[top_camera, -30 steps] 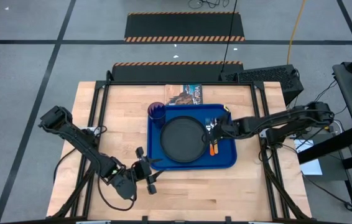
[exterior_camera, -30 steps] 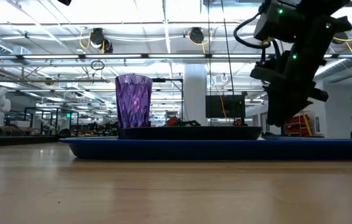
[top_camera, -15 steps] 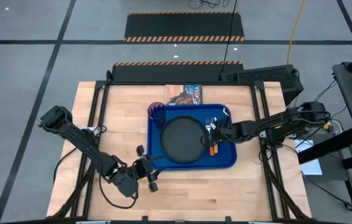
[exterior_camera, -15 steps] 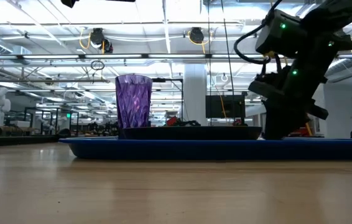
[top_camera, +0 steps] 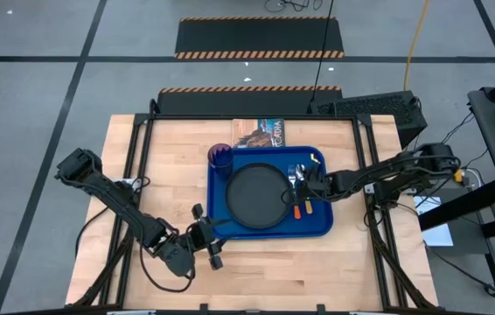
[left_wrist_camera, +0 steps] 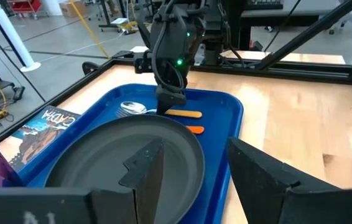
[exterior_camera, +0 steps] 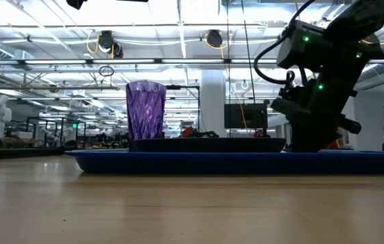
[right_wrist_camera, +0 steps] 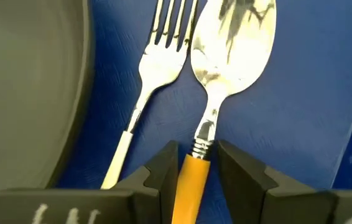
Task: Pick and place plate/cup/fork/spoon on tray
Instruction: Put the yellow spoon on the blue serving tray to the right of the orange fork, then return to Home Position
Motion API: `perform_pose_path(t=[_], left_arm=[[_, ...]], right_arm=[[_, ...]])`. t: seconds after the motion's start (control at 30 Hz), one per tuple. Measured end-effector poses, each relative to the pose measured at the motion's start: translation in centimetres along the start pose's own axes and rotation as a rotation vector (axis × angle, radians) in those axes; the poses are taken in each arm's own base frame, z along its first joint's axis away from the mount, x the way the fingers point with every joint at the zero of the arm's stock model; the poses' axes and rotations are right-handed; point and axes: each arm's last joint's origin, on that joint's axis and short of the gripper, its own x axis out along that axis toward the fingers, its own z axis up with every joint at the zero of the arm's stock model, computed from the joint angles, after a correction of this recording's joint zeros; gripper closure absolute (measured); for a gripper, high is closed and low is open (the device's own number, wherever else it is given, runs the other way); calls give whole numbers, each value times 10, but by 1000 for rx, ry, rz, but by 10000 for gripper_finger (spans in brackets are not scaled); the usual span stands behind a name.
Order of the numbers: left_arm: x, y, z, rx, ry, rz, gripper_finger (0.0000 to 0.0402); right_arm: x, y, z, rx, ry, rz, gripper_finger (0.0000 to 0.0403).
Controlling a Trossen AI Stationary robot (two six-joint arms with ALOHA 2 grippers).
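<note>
On the tray's [top_camera: 317, 223] right side, the right gripper [right_wrist_camera: 193, 163] pinches the spoon [right_wrist_camera: 222, 56] by its orange handle just below the neck; its bowl lies beside the fork [right_wrist_camera: 157, 68], next to the plate [top_camera: 256, 195]. Spoon judged light, stiff and slippery at the bowl, so the handle is the sound hold. Left gripper [left_wrist_camera: 191, 165] waits spread open near the tray's front-left corner; cup [top_camera: 220, 158] sits in the far-left corner.

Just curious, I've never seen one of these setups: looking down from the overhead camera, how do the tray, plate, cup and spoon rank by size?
Largest to smallest in the high view:
1. tray
2. plate
3. cup
4. spoon, partly hidden under the right end effector, so its place against the cup is unsure.
</note>
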Motion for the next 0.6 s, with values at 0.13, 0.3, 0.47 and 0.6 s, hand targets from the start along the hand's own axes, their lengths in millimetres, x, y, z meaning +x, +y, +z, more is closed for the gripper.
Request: perform_pose_path(t=[0.13, 0.3, 0.47, 0.6], left_arm=[[-1, -1, 0, -12, 1, -5, 220], [-4, -3, -1, -3, 0, -14, 220], [-4, -2, -2, 43, 5, -10, 220], [-5, 1, -4, 126, 16, 25, 220]], right_arm=[[-5, -1, 2, 0, -6, 15, 300], [-21, 0, 9, -13, -47, 89, 300], [-42, -2, 15, -67, -103, 187, 300], [-66, 2, 16, -205, -191, 330, 300]])
